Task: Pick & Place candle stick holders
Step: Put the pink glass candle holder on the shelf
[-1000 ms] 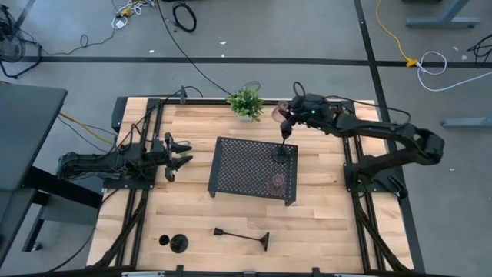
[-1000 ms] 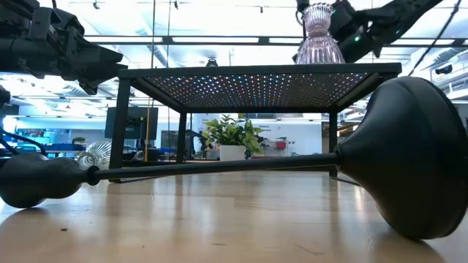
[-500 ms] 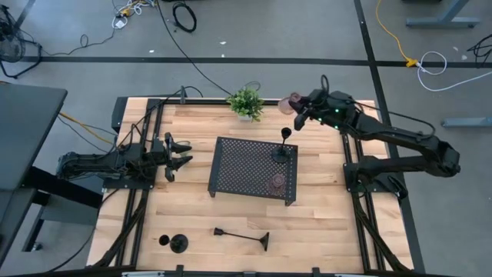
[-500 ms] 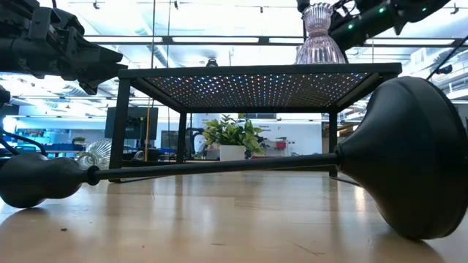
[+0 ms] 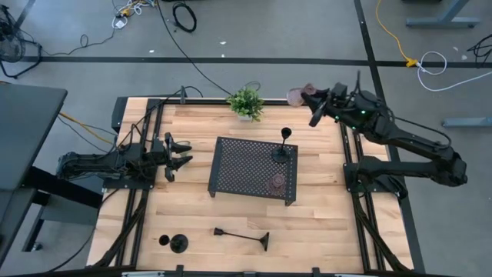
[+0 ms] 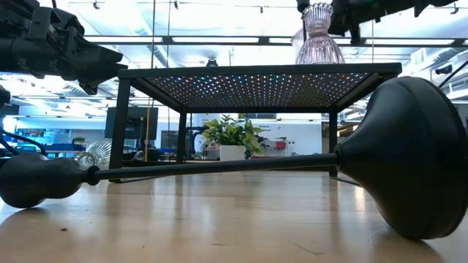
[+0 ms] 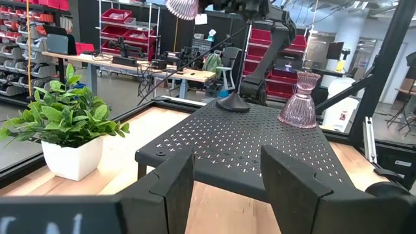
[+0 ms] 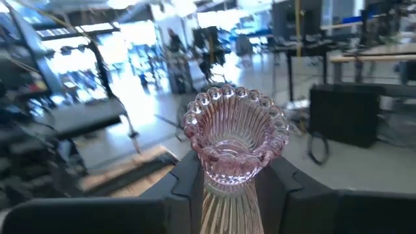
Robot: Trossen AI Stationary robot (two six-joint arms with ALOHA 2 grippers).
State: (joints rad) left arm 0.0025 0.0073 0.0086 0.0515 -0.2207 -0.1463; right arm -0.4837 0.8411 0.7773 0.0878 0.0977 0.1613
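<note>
My right gripper (image 5: 307, 100) is shut on a ribbed pink glass holder (image 5: 295, 97), high over the table's far edge, right of the potted plant. It also shows in the right wrist view (image 8: 237, 133). A slim black stemmed holder (image 5: 284, 150) stands by its round base on the black perforated tray (image 5: 238, 165), and a second pink glass holder (image 5: 275, 182) stands nearer on the same tray. Another black stemmed holder (image 5: 242, 235) lies on its side near the table's near edge, and a short black one (image 5: 176, 244) stands left of it. My left gripper (image 5: 183, 154) is open and empty, left of the tray. My right gripper pinches the pink glass holder between its two fingers (image 8: 187, 182), on the narrow ribbed part (image 8: 227, 188) just below the flared beaded rim. The fingers come roughly level from the table's right. The holder is lifted clear of table and tray, its open rim turned toward the wrist camera.
A small green potted plant (image 5: 246, 102) stands at the far edge, just left of the held holder. The lying black holder fills the low view's foreground (image 6: 409, 153). A clear glass cup (image 6: 95, 153) shows low at the left in that view.
My right gripper has gone from over the tray's far right corner toward the table's right and far edge, carrying the pink glass holder with it. The black stemmed holder on the tray has stayed standing.
</note>
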